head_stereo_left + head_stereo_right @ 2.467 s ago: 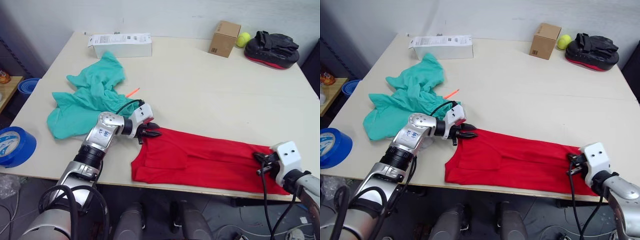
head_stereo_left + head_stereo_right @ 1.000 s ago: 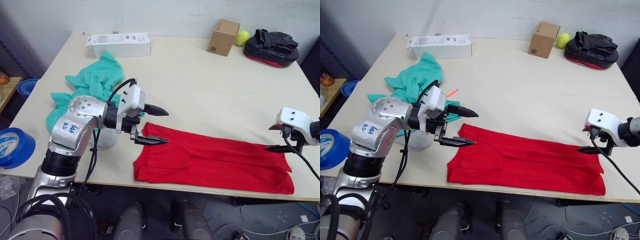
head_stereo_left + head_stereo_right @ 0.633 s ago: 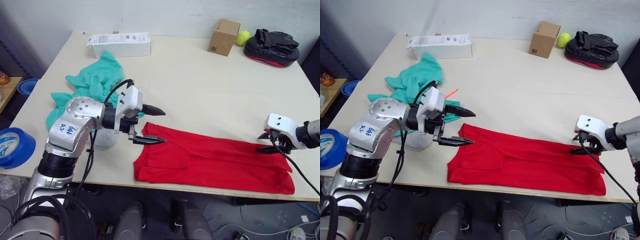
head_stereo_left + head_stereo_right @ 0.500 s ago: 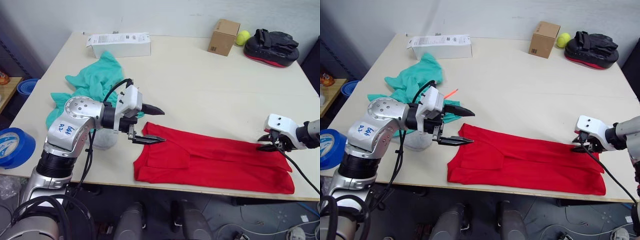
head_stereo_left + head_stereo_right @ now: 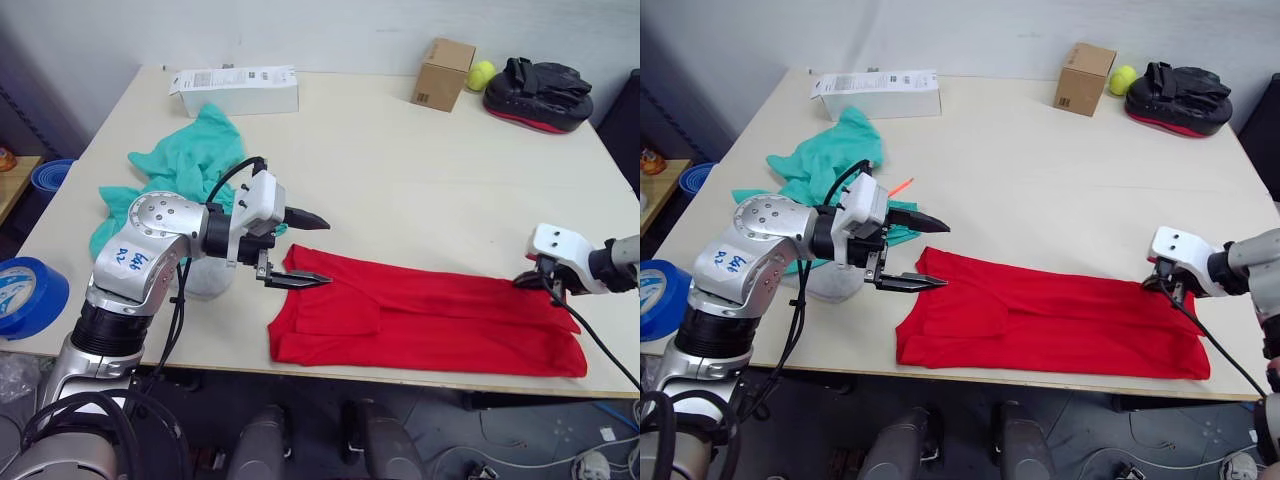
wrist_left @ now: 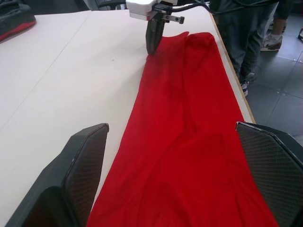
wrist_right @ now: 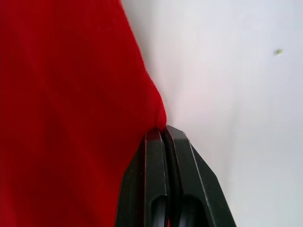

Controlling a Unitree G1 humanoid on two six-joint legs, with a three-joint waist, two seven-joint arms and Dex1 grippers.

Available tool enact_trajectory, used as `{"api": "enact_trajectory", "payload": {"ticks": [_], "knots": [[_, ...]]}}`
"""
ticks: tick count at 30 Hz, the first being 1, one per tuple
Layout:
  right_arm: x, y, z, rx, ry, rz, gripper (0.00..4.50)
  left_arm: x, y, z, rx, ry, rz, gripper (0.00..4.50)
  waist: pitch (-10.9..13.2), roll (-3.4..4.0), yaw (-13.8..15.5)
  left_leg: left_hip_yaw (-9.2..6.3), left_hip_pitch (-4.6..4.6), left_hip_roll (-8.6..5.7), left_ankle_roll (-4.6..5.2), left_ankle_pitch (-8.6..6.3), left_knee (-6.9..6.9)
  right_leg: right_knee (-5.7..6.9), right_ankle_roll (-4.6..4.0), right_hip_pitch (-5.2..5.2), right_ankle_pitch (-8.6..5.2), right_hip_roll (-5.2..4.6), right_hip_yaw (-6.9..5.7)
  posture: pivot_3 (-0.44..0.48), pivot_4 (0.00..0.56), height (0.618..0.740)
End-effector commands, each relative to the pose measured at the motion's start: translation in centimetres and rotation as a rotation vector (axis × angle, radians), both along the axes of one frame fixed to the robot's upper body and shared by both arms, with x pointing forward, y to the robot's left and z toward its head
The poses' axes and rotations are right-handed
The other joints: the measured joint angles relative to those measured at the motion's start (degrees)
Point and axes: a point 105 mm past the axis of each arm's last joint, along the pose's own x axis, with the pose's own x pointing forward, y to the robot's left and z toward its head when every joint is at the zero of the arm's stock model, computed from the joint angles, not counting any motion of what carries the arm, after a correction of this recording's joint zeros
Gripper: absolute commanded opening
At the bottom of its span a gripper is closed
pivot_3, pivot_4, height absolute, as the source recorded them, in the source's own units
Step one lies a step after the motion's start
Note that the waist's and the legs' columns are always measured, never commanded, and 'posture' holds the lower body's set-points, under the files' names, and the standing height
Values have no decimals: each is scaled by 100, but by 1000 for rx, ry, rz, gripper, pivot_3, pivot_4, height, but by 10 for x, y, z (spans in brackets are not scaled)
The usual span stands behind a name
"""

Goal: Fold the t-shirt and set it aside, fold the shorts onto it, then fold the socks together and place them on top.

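Shirt [image 5: 430,320] flat along near table [image 5: 400,180] edge, lower centre to lower right of frame, folded into a long red strip.

Right gripper [image 7: 163,135] at far right corner of strip, fingers pressed together on a small pinch of red cloth at the hem. Thin bite, right at the edge; likely to slip free under any pull, leaving that end behind.

Left gripper [image 5: 305,250] at left end of strip, left of centre, spread wide, holding nothing; lower finger tip over the collar corner, upper finger above bare table. Well above the cloth, not touching it. Only one end gripped, so a lift now would drag the strip sideways and undo the fold. Closing askew could catch one layer only and peel the fold open.

Near edge of strip close to table edge; a tug toward the robot might spill it off.

Shorts [image 5: 175,180] bunched at upper left, behind left arm; elbow sweep could snag them.

Box [image 5: 445,73] and ball [image 5: 481,75] at top right, close together.
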Motion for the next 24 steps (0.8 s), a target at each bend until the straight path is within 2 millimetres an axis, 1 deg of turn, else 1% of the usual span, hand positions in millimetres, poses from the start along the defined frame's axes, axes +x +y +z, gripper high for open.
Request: {"api": "enact_trajectory", "payload": {"ticks": [1,3,5,8,10,15,17,20,24], "knots": [[24,13,25,-39,-128,25,29,-2,-2,6,-13,-45,-10,4500,1,2,-43,0,0,0,-2,1,-1,1,0,-1,0,0,0,0,150,740],[41,27,35,-45,-184,41,29,-1,-2,6,-19,-51,-3,4500,3,5,-86,5,1,1,-9,5,-4,4,-1,-4,0,2,3,0,150,740],[53,37,40,-58,-211,56,29,-1,-2,6,-23,-57,3,4500,4,5,-86,8,1,0,-25,15,-7,13,-4,-11,-2,2,6,0,150,740],[68,50,45,-93,-241,85,29,-1,-2,6,-30,-63,14,4500,4,6,-54,4,1,1,-44,26,-12,24,-11,-18,-7,4,4,0,150,740],[76,57,48,-107,-259,93,29,-2,-2,6,-33,-66,20,4500,5,7,-54,4,0,1,-45,26,-13,26,-12,-19,-8,4,4,0,150,740],[98,82,58,-161,-335,114,29,-4,2,2,-34,-65,53,4500,6,9,-59,5,-1,0,-45,27,-10,28,-12,-20,-7,2,6,0,150,740],[103,86,60,-193,-358,120,29,-4,4,0,-32,-66,68,4500,6,9,-67,5,-1,1,-45,27,-12,28,-12,-21,-7,2,6,0,150,740],[106,84,59,-264,-376,134,29,-3,7,-1,-30,-66,87,4500,6,10,-62,3,-1,2,-47,28,-16,30,-15,-22,-9,3,4,0,150,740],[108,84,56,-277,-387,120,29,-2,11,-1,-24,-65,103,4500,7,10,-55,4,-2,0,-47,28,-14,30,-15,-22,-9,1,5,0,150,740]]}}
